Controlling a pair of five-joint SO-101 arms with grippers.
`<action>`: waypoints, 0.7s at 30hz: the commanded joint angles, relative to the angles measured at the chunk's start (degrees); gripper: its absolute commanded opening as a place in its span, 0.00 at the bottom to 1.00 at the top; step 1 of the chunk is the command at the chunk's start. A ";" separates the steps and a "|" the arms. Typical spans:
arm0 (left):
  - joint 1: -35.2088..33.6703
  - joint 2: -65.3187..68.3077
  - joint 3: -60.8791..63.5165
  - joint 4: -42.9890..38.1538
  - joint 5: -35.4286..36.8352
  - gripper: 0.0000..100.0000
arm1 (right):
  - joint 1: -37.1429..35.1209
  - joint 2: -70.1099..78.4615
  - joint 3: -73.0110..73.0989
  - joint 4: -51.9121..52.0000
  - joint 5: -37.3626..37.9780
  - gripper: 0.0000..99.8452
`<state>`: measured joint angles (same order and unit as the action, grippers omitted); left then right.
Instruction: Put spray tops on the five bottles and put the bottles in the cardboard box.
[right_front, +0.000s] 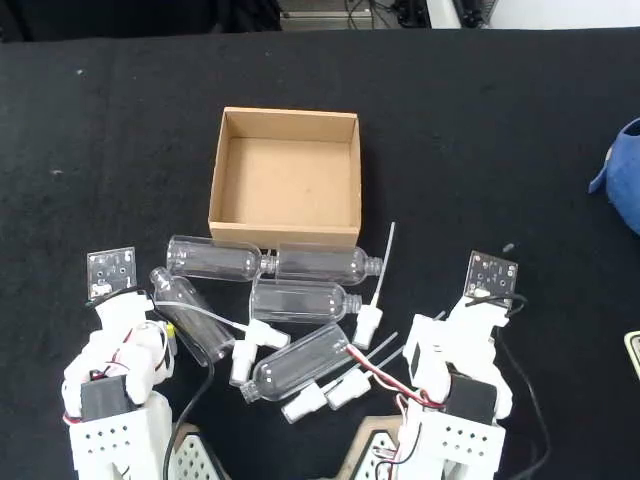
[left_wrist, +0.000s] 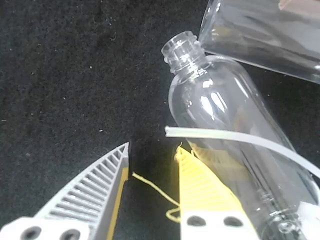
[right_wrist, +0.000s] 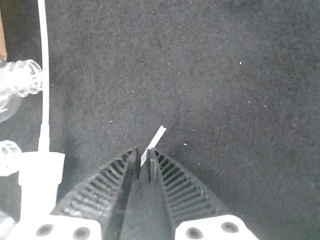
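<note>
Left tool (left_wrist: 152, 150): was found spread, just beside a clear bottle (left_wrist: 220, 100). Right tool (right_wrist: 144, 154): was found pressed nearly together on a thin white dip tube (right_wrist: 156, 137). Bottles (right_front: 300, 300) (five, lying flat) and spray tops (right_front: 367, 325) were recorded on the black surface (right_front: 500, 150), beside the open cardboard box (right_front: 285, 232).

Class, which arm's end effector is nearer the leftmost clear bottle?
Left. The left end effector sits right beside the bottle; the right end effector lies past the other bottles.
</note>
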<state>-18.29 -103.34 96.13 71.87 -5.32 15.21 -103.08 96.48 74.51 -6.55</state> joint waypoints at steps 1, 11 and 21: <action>0.13 -0.26 1.27 0.70 -0.09 0.03 | 0.97 -5.41 -0.13 0.18 -0.35 0.01; 0.13 -0.26 1.27 0.70 -0.09 0.03 | 0.97 -5.41 -0.13 0.18 -0.44 0.01; -2.51 -0.35 1.27 -5.10 -0.53 0.03 | -0.62 -5.41 -0.13 -6.59 0.00 0.01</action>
<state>-18.29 -103.34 96.13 71.78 -5.32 15.21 -103.08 96.48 73.10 -6.55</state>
